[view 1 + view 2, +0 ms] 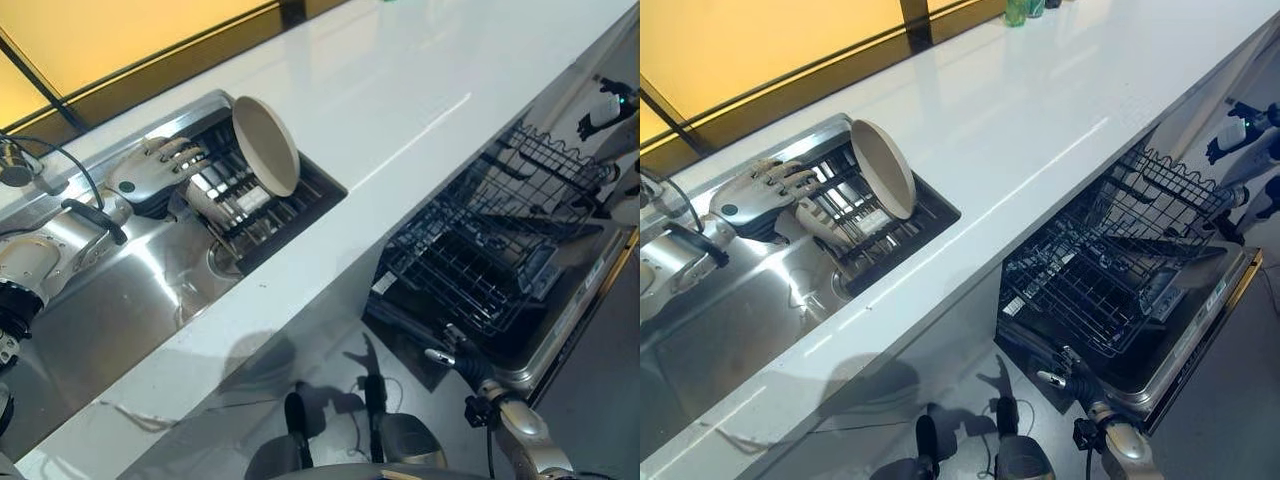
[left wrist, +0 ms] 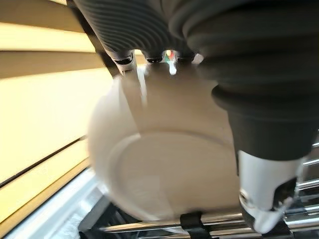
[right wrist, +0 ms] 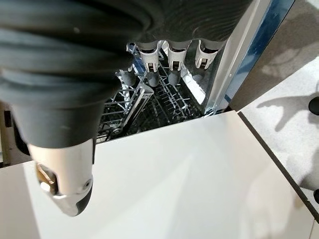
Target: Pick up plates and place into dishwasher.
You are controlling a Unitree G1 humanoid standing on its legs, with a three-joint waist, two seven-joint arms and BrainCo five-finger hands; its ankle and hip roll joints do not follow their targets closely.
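Observation:
A cream plate (image 1: 265,145) stands on edge in the black rack (image 1: 285,205) inside the steel sink (image 1: 130,300). My left hand (image 1: 150,170) reaches over the rack behind the plate, open, fingers straight toward its underside. In the left wrist view the plate's underside (image 2: 164,169) sits just past the fingers, with the thumb (image 2: 264,189) beside it; contact cannot be told. My right hand (image 1: 462,365) hangs low by the open dishwasher's lower rack (image 1: 470,270), relaxed and open, holding nothing. Its fingers (image 3: 172,59) point at the rack wires.
A second pale dish (image 1: 820,222) lies lower in the sink rack. The white countertop (image 1: 400,100) runs between the sink and the dishwasher. The dishwasher door (image 1: 590,290) is folded down with the upper rack (image 1: 545,165) pulled out. A green bottle (image 1: 1015,10) stands at the back.

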